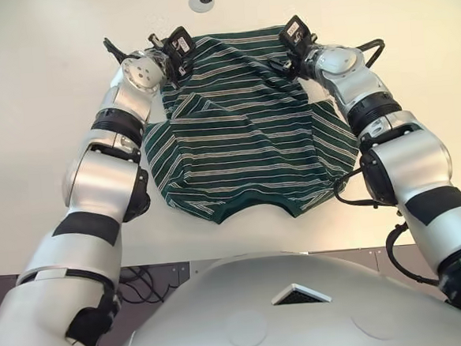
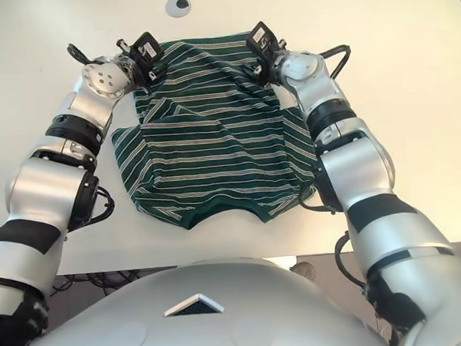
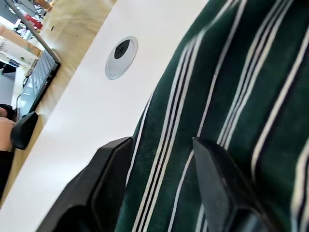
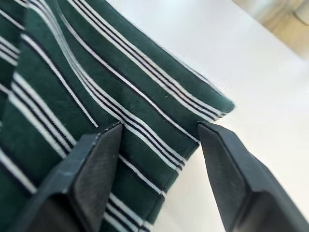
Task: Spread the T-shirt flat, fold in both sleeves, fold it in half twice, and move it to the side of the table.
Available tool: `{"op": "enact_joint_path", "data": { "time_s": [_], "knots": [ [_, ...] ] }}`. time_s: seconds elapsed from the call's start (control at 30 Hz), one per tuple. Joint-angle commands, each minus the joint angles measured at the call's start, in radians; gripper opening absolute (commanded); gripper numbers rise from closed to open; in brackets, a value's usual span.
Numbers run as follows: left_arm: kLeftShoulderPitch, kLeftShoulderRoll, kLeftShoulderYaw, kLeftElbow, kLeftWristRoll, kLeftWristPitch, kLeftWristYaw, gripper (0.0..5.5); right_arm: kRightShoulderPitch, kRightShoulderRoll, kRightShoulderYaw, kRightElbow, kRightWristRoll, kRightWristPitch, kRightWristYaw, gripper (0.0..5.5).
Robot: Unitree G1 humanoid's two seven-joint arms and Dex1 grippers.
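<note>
While the left hand (image 3: pixel 161 142) and right hand (image 4: pixel 160 128) were poised open over the far corners of the striped T-shirt (image 1: pixel 248 140), a clean grasp was judged to depend on symmetry. Both would need to be closed on the edge together, at equal depth, and the cloth drawn evenly so that no skew was left. The shirt was spread, creased, on the white counter (image 1: pixel 43 91), its far edge lying between each hand's parted fingers, its near edge toward the robot. A round cable port (image 1: pixel 200 0) was seen just beyond it.
</note>
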Motion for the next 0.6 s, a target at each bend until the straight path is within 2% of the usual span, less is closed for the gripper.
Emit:
{"op": "enact_joint_path", "data": {
  "time_s": [0.03, 0.3, 0.4, 0.5, 0.57, 0.6],
  "knots": [
    [-0.052, -0.043, -0.014, 0.071, 0.06, 0.045, 0.039, 2.24, 0.012, -0.032, 0.032, 0.086, -0.102, 0.073, -0.113, 2.81],
    [-0.119, -0.099, 0.027, 0.093, 0.097, 0.0, 0.173, 2.24, -0.023, 0.0, -0.155, 0.079, -0.006, -0.01, -0.096, 2.81],
    [-0.112, -0.101, 0.036, 0.1, 0.113, 0.012, 0.189, 2.24, -0.041, 0.013, -0.193, 0.07, 0.004, -0.062, -0.104, 2.81],
    [-0.146, -0.079, 0.111, 0.084, 0.057, -0.039, 0.246, 2.24, -0.055, 0.007, -0.209, 0.051, -0.001, -0.135, -0.143, 2.81],
    [-0.143, -0.053, 0.186, 0.048, -0.023, -0.118, 0.15, 2.24, -0.05, 0.002, -0.24, 0.017, 0.036, -0.187, -0.089, 2.81],
    [-0.11, -0.029, 0.218, 0.012, -0.07, -0.168, 0.047, 2.24, -0.035, 0.005, -0.268, -0.012, 0.076, -0.196, -0.011, 2.81]
  ]
}}
